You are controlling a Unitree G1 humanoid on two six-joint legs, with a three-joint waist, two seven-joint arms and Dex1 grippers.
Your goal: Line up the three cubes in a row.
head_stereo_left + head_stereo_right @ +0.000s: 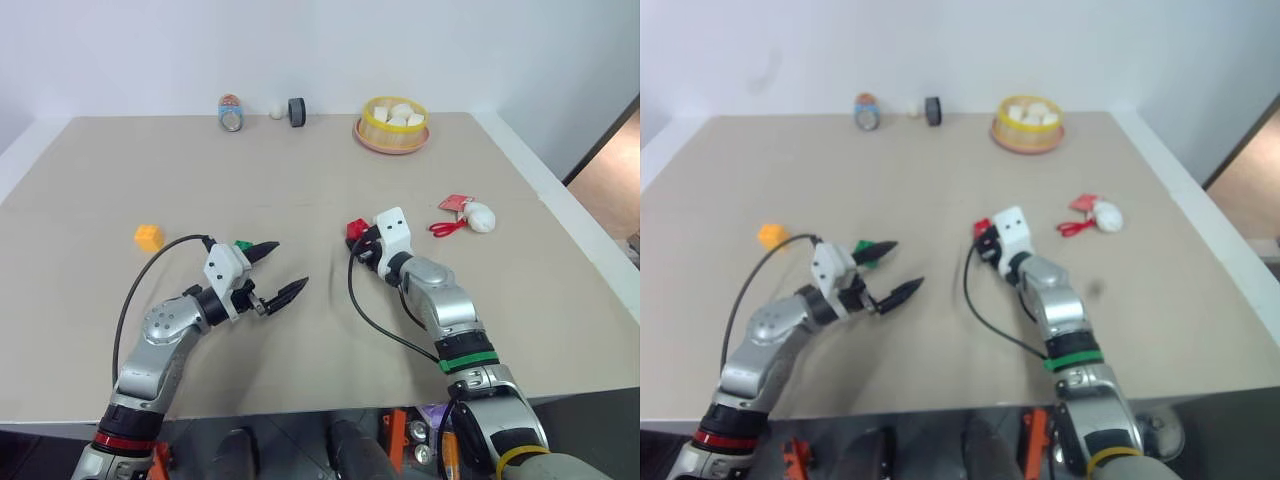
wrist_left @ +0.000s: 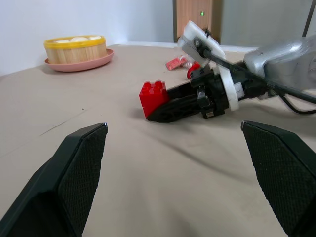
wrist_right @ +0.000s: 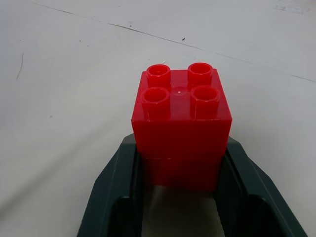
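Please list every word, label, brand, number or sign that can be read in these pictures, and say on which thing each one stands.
No text can be read in any view.
Can at the table's far edge: it has a printed label, too small and blurred to read.
Red packet beside the white lump: any print is too small to read.
Red cube, green cube, orange-yellow cube: no writing seen on them.

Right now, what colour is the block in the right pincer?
Red. The block sits between the right pincer's fingers, clearest in the right wrist view.
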